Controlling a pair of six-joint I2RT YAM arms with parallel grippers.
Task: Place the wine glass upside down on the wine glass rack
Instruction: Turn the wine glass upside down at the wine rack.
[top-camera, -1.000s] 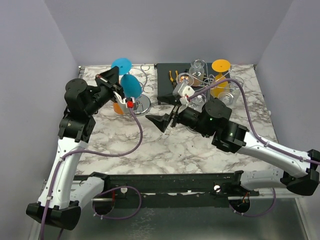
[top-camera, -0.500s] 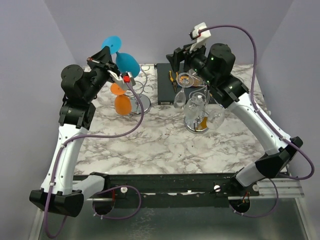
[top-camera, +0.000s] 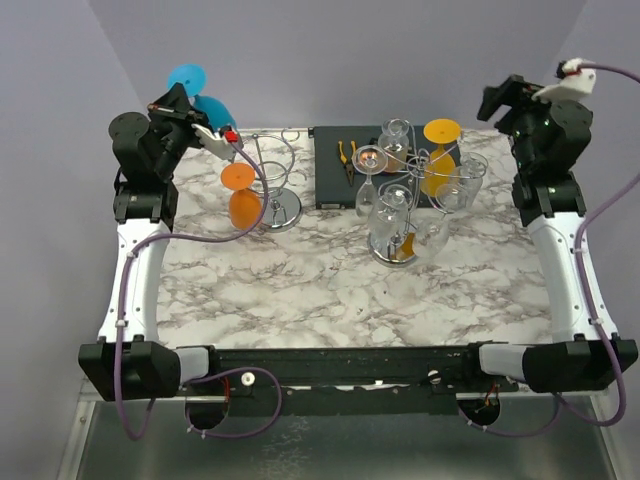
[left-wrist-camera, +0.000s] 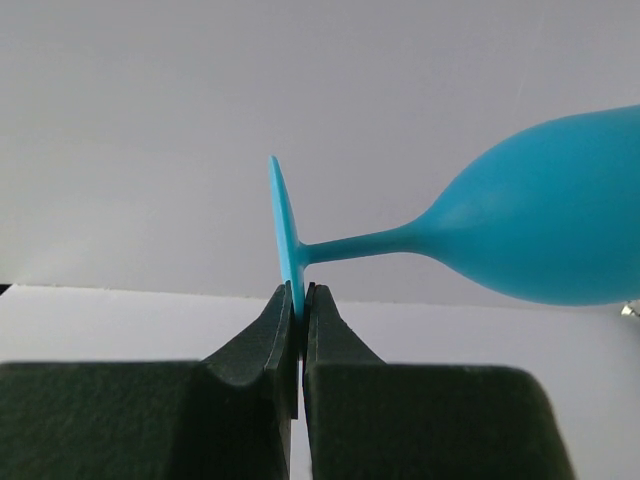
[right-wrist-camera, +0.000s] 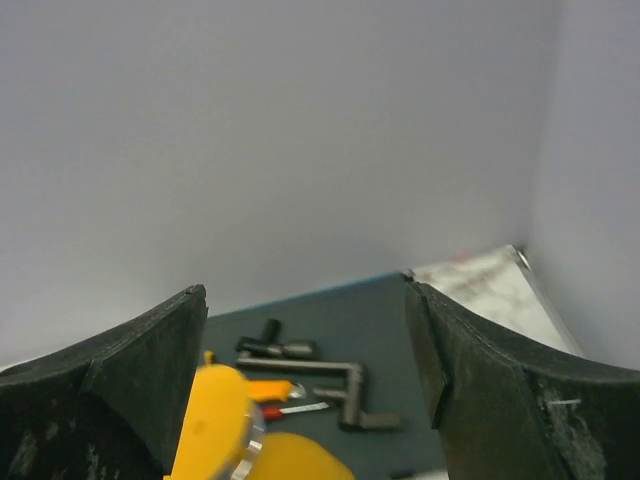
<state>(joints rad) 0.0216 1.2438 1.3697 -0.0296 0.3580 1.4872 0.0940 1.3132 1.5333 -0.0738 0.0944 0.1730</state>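
Aloft, left pincer (left-wrist-camera: 298, 295) pinches one blue wine glass (left-wrist-camera: 540, 220) by its foot; right pincer (right-wrist-camera: 305, 290) gapes wide.

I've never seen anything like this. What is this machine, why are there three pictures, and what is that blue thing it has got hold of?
It is a robot with two arms bolted to the near edge of a marble table. The wide picture looks down from a fixed camera above. The other two come from small cameras on each wrist, so you see that arm's own black fingers close up.

The left gripper is pinching the flat foot of a blue glass, up in the air at the back left. The right gripper is open and holds nothing.

On the table stand two wire racks. The left rack carries an orange glass. The right rack carries clear glasses and a yellow glass. Between the racks lies a dark mat with small tools.
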